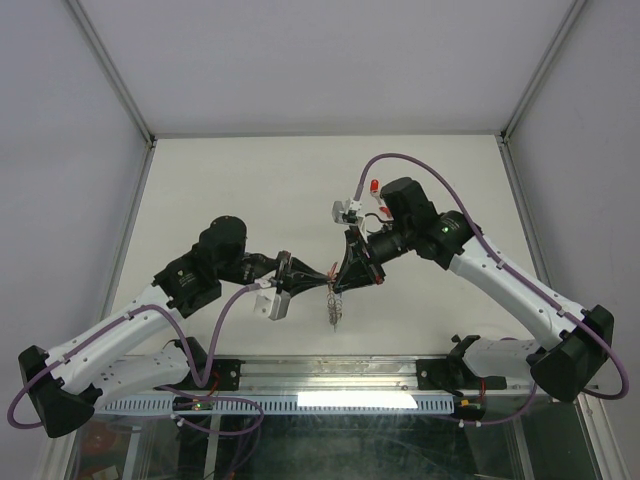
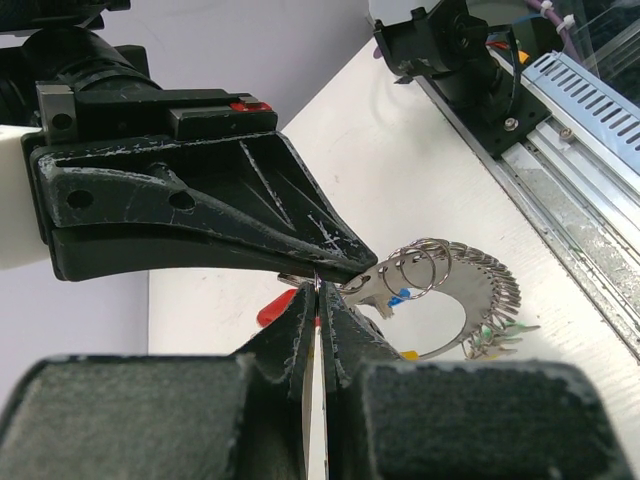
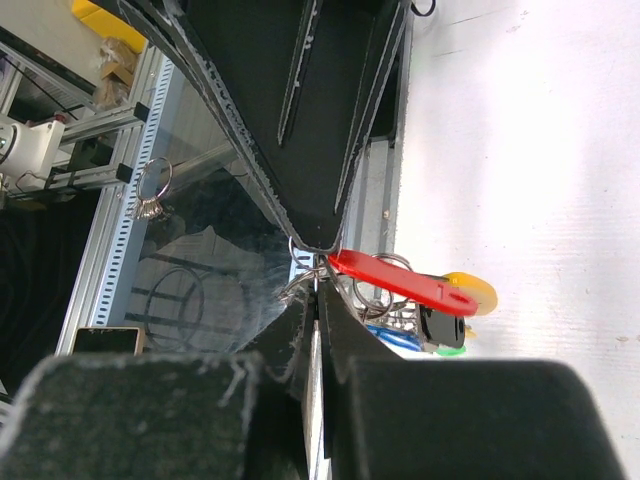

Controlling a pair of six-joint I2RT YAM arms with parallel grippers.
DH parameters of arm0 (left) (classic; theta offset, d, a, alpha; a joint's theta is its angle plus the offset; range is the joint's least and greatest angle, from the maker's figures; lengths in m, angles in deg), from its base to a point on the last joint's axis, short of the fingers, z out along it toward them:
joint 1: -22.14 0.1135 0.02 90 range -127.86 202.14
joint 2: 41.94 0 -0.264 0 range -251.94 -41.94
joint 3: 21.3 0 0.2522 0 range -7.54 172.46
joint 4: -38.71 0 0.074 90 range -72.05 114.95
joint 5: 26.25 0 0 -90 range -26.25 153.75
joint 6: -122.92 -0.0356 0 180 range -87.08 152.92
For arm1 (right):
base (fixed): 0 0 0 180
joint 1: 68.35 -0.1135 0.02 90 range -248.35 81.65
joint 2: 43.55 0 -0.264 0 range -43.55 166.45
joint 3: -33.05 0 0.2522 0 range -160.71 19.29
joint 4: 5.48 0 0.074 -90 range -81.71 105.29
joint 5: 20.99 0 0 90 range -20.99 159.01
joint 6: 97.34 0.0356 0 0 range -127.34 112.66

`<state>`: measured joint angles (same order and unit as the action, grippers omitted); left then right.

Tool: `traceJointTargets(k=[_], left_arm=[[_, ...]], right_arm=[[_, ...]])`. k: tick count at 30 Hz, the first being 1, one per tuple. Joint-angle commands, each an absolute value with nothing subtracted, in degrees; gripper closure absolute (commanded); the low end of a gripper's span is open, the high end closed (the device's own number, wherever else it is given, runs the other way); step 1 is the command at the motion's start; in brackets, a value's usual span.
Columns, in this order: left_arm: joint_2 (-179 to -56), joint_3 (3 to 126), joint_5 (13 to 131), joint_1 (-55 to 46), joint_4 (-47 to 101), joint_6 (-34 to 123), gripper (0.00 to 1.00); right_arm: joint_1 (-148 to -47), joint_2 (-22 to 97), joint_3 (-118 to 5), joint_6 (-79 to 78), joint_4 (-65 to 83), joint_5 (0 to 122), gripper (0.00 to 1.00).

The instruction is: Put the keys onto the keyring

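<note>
The left tool (image 1: 318, 277) and the right tool (image 1: 340, 270) meet tip to tip above the counter (image 1: 250, 190), each with its fingers pressed together. The keyring (image 1: 334, 308) hangs straight down from the point where the tips touch, clear of the counter. Both tools are clamped on thin metal of that bunch, though which wire each one pinches is too fine to tell. From the left wrist, the keyring's silvery toothed arc (image 2: 470, 290) curves away just past the right tool's tip, with small wire rings lying against it. From the right wrist, the keys (image 3: 400, 283) fan out just beside the touching tips. A red tag (image 3: 410, 285) is nearest, a yellow tag (image 3: 478, 293) lies at its far end, and a blue tag (image 3: 392, 337) and a green tag (image 3: 450, 350) sit below them.
</note>
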<state>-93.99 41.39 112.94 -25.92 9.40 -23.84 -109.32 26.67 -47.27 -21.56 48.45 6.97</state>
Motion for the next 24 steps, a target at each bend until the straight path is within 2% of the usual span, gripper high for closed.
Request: traceJointTargets(k=[1,24], left_arm=[[-93.1,41.7,116.0,-26.4,8.4,-26.2,1.00],[-94.9,43.4,116.2,-26.4,6.3,-28.1,1.00]], right_arm=[[-109.0,24.7,-50.3,-20.5,45.6,4.1,1.00],[-108.8,25.3,-50.3,-19.1,44.2,4.1,1.00]])
